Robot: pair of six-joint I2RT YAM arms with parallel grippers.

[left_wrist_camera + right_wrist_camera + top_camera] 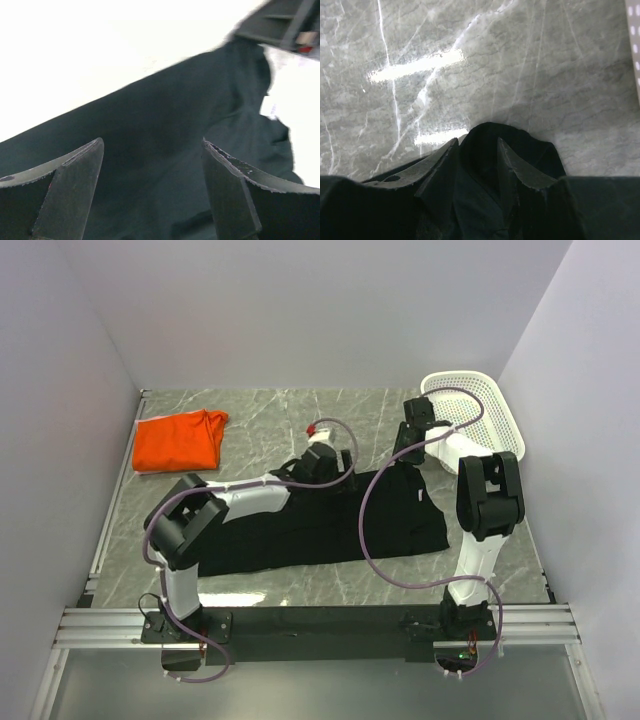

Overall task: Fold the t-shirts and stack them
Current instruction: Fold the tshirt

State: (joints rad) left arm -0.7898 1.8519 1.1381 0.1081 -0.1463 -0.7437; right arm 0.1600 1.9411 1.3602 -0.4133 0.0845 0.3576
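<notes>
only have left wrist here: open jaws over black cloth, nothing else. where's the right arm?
Observer: The right gripper is at the far right corner of the black t-shirt, with a peak of cloth bunched between its fingers. I cannot confirm a firm grip.
Operator: and the orange one?
Observer: The orange t-shirt lies in a compact fold at the far left of the table, apart from the black one.
</notes>
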